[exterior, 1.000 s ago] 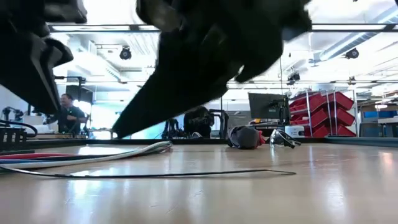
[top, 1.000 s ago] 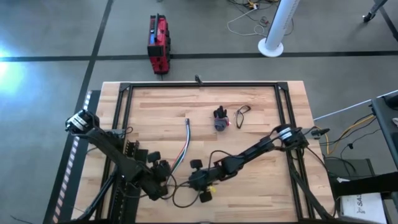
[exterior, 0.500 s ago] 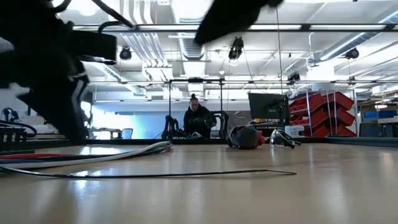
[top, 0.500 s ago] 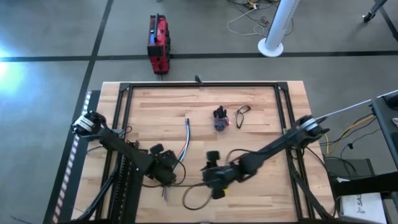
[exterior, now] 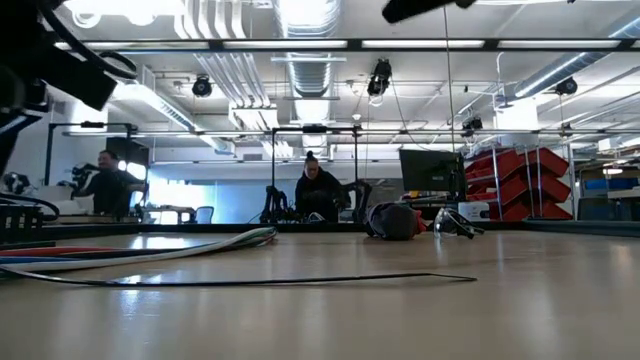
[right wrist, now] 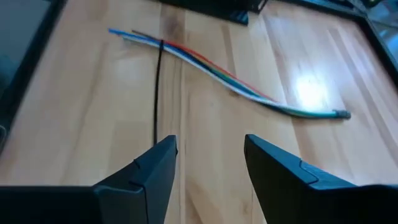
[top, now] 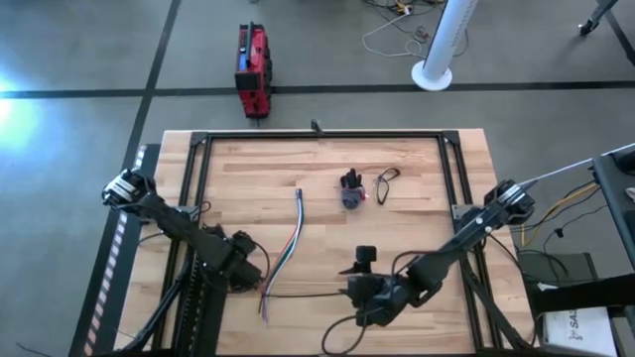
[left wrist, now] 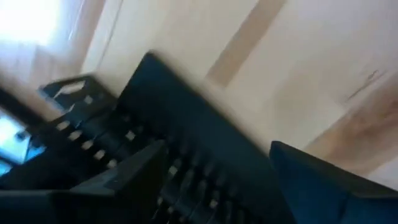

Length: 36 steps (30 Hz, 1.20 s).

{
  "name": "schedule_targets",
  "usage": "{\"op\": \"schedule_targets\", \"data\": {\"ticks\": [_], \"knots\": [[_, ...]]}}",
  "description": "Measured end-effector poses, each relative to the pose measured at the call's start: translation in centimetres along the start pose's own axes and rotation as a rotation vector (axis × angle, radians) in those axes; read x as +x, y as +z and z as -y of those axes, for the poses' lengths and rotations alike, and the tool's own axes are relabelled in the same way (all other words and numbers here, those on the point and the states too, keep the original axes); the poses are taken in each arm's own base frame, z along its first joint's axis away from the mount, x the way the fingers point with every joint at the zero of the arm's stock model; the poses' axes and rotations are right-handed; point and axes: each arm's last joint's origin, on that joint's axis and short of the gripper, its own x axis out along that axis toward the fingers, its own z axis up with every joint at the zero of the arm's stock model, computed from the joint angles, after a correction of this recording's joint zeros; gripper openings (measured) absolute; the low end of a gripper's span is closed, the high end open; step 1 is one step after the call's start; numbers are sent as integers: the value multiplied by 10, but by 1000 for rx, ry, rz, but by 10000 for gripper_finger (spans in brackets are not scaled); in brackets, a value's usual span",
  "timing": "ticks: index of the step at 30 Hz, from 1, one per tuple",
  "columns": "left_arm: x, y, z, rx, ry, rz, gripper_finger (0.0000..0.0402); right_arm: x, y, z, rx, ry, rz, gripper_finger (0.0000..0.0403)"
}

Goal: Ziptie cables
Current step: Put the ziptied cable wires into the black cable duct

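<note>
The cables (top: 288,248), a thin bundle of coloured wires, lie flat on the wooden table, running from its middle toward the near edge; they also show in the right wrist view (right wrist: 217,71) and the low view (exterior: 170,252). The ziptie (top: 308,295), a thin black strap, lies flat on the table and crosses the cables near their near end (right wrist: 161,43). My left gripper (top: 250,273) hovers left of the cables, open (left wrist: 217,146), over the black slotted rack. My right gripper (top: 352,295) is open (right wrist: 208,146) at the strap's free end, touching nothing.
A dark bundled object (top: 350,190) and a small black wire loop (top: 387,183) lie at the far middle of the table. Black frame rails (top: 317,136) run round the table. Beyond the far edge, people sit in the room (exterior: 318,190).
Both grippers have drawn apart from the near end of the cables. My left gripper went toward the table's left edge, my right toward the right and near edges. Both rose higher in the low view. Cables and ziptie lie on the table.
</note>
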Motion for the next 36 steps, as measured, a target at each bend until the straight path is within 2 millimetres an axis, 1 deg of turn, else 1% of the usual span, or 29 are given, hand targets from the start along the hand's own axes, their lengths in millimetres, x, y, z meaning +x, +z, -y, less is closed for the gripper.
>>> {"op": "schedule_targets", "data": {"ticks": [5,9,12,17,22,24,27,31,33,36], "knots": [[-9,-9,-15,-40,43,-11,314,5,-8,-1,34,-8,-24,179],[-8,-18,-26,-137,24,0,323,6,-10,-1,33,-10,-28,181],[3,-23,-33,-211,-21,-22,316,6,-10,-1,35,-9,-25,181],[33,-28,-43,-299,-102,-43,309,5,-10,-2,45,-8,-25,181],[59,-30,-44,-351,-197,-36,308,5,-9,-2,47,-4,-15,181],[68,-28,-40,-362,-246,-23,308,6,-6,-2,45,0,1,181],[72,-24,-33,-346,-303,22,308,7,-2,-1,33,5,30,181],[67,-14,-26,-316,-301,150,308,9,2,0,24,10,62,181],[63,-6,-23,-300,-295,234,308,10,3,1,19,10,71,180],[59,9,-18,-282,-285,302,308,11,5,3,20,7,76,181]]}}
